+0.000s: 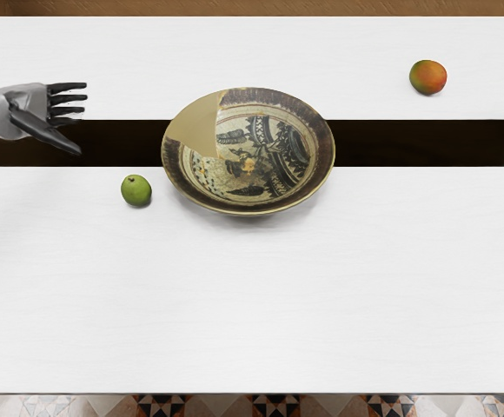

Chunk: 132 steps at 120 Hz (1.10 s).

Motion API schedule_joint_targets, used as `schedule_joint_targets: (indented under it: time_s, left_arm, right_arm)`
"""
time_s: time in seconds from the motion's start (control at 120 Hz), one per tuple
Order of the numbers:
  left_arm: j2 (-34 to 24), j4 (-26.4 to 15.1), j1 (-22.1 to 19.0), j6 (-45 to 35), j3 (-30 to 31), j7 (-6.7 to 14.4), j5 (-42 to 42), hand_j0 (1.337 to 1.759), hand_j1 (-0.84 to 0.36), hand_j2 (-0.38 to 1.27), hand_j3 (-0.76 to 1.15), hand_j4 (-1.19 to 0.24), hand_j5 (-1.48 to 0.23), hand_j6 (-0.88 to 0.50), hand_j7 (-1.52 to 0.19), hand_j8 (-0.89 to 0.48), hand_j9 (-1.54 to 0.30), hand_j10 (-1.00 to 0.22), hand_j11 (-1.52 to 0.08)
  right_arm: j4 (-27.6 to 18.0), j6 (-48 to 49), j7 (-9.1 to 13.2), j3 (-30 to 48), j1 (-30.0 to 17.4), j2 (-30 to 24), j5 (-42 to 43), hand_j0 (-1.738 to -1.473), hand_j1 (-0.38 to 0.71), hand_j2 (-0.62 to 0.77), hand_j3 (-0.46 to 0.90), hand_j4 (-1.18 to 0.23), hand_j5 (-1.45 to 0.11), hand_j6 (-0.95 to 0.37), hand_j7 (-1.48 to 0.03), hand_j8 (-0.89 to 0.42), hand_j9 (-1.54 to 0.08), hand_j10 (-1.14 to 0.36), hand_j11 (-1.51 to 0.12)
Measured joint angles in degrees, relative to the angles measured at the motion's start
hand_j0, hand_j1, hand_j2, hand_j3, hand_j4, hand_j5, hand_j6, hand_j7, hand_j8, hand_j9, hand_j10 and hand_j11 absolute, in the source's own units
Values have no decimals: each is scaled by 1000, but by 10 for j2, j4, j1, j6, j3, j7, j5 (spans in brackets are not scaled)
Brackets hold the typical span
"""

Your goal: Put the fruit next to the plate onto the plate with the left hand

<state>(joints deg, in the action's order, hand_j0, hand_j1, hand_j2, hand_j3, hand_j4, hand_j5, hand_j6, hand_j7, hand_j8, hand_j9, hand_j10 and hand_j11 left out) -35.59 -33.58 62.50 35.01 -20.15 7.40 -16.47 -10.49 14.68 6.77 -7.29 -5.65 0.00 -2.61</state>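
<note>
on the white counter, just left of the patterned plate, the green fruit lay close to the rim but not touching it. the left robot hand was above and to the left of the fruit in the head view, apart from it, at the edge of the dark gap. its fingers were spread, pointing right, holding nothing. an orange-red fruit sat far right, well apart from the plate.
</note>
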Motion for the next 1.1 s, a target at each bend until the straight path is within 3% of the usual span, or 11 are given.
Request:
schedule_joint_targets:
  time_s: [0.158,0.342,0.433,0.5,0.617,0.875,1.1]
  left_arm:
    - [-33,-103,19,-17,86,4,2,1658,315,7,0,-30,-37,-30,-37,-30,-37,-29,-37]
    - [-62,-205,29,-185,162,5,0,1658,307,8,0,-37,-47,-37,-47,-37,-47,-37,-47]
    - [-70,-245,74,-285,214,5,-1,1658,294,10,0,-48,-61,-48,-61,-48,-61,-47,-61]
    - [-72,-267,81,-338,244,5,1,1658,286,12,0,-55,-70,-55,-70,-55,-70,-54,-70]
    - [-87,-340,99,-441,286,5,2,1658,276,14,0,-63,-80,-63,-80,-63,-80,-63,-80]
    - [-74,-449,131,-645,361,5,-6,1658,266,15,0,-70,-91,-71,-91,-71,-91,-70,-91]
    - [-28,-484,128,-694,408,4,-13,1658,243,19,0,-89,-116,-90,-116,-90,-116,-90,-116]
  right_arm:
    - [0,0,0,0,0,0,0,-1658,-329,-3,0,-17,-22,-17,-22,-17,-22,-17,-22]
    - [0,0,0,0,0,0,0,-1658,-329,-3,0,-17,-22,-17,-22,-17,-22,-17,-22]
    - [0,0,0,0,0,0,0,-1658,-329,-3,0,-17,-22,-17,-22,-17,-22,-17,-22]
    - [0,0,0,0,0,0,0,-1658,-329,-3,0,-17,-22,-17,-22,-17,-22,-17,-22]
    - [0,0,0,0,0,0,0,-1658,-329,-3,0,-17,-22,-17,-22,-17,-22,-17,-22]
    - [0,0,0,0,0,0,0,-1658,-329,-3,0,-17,-22,-16,-22,-17,-22,-17,-22]
    - [0,0,0,0,0,0,0,-1658,-329,-3,0,-17,-22,-17,-22,-17,-22,-17,-22]
